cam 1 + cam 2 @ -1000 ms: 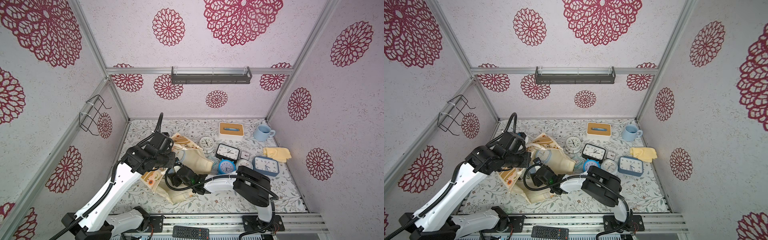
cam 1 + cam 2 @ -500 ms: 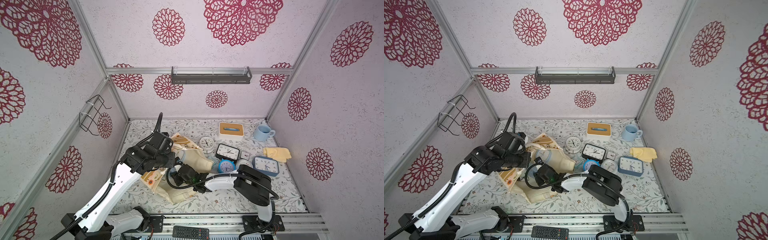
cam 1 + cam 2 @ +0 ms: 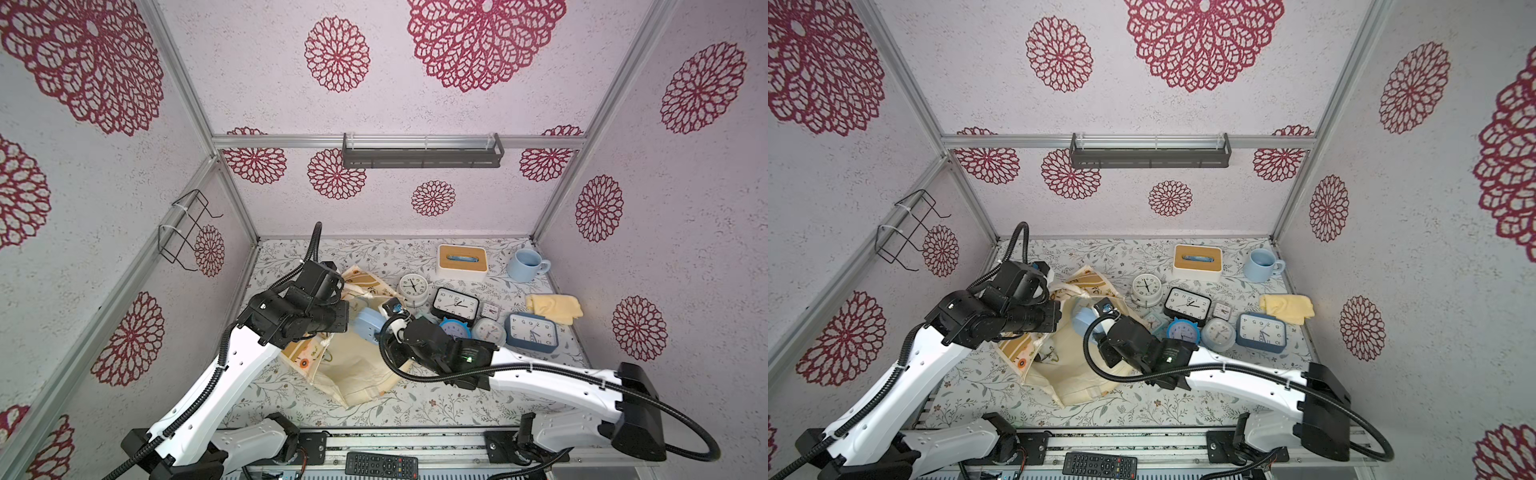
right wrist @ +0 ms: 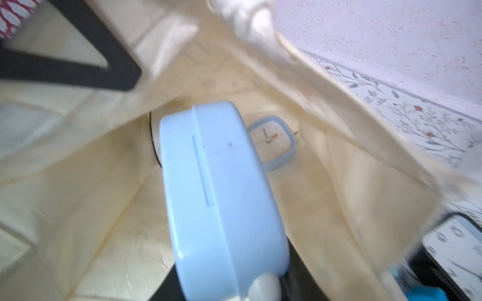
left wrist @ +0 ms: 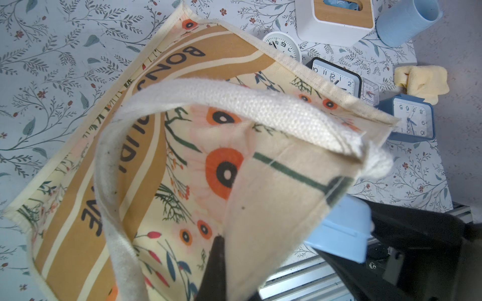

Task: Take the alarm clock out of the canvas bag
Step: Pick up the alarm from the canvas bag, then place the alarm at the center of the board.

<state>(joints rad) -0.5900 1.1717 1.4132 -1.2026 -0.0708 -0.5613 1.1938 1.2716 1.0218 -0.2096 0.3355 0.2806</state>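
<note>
Right fingers (image 4: 164, 289) clamped across alarm clock (image 4: 221, 198), looks light, rigid, slick, so hold flat faces; left gripper (image 5: 227, 260) pinches floppy canvas bag (image 5: 146, 146).

White tissue box (image 3: 461, 258) beside blue mug (image 3: 524, 266) at the back, folded yellow cloth (image 3: 553, 307) nearby.

Blur smeared the canvas bag (image 4: 339, 182) in the right wrist view, and the pale blue alarm clock (image 4: 216, 195) covered most of the right end effector (image 4: 224, 284). At that clock's nine o'clock in a top view, cloth hid the left end effector's (image 3: 341, 319) tips.
</note>
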